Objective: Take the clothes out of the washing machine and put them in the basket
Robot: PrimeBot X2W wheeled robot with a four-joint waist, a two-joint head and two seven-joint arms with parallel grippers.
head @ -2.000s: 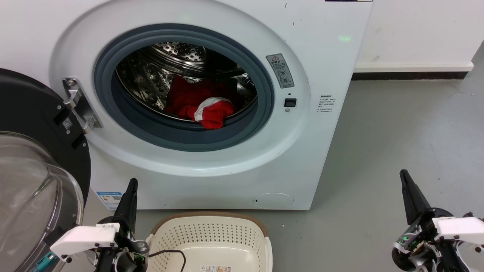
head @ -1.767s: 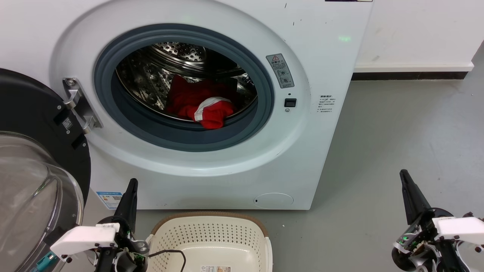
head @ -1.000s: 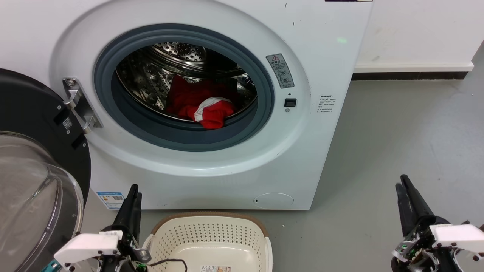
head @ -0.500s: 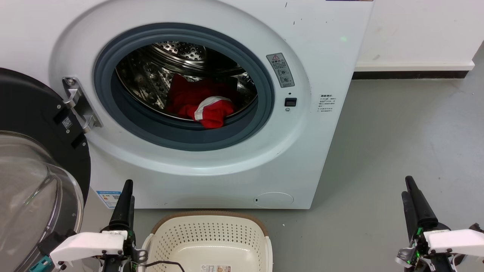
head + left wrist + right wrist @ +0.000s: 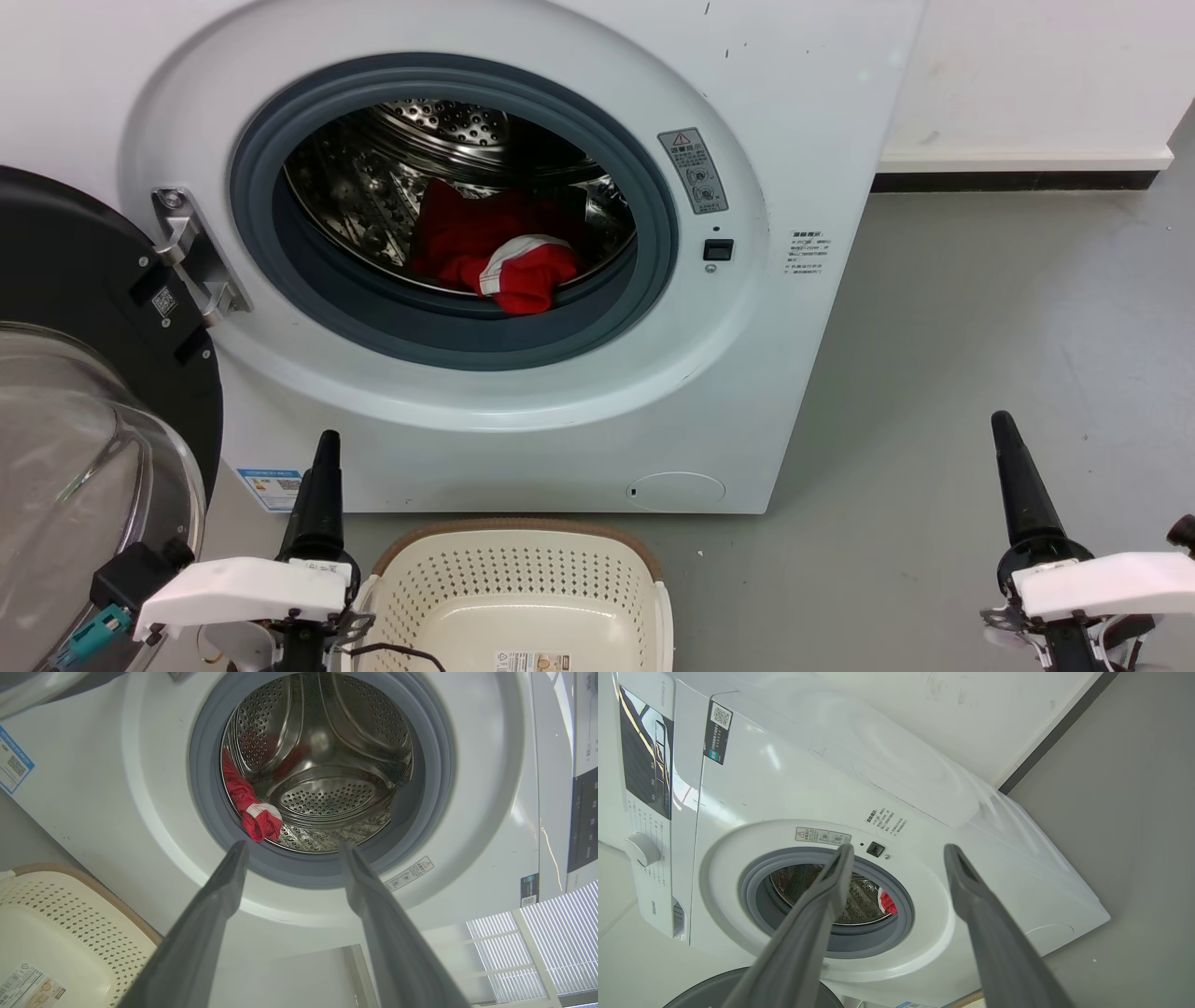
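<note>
- The left gripper (image 5: 294, 845) has its two fingers spread wide, with nothing between them. It points at the round hole of the washing machine (image 5: 794, 140). It has stayed at about the same height since half a second ago.
- The right gripper (image 5: 900, 848) is spread wide and empty too. It sits low, out past the right side of the washing machine, and it has lifted a bit.
- The clothes (image 5: 509, 261) have not moved. They lie inside the washing machine at the bottom front, with one red and white end poking over the grey ring (image 5: 448, 336).
- The basket (image 5: 523, 574) sits right in front of the washing machine. I can see no clothes in it.
- I think the reach has only just begun, so nothing is out yet.
- Hard to see: the back of the red pile is tucked deep inside the washing machine, so I cannot tell how many pieces there are.
- The near half of the basket is cut off. So is most of the door (image 5: 84, 280) to the left of the washing machine.
</note>
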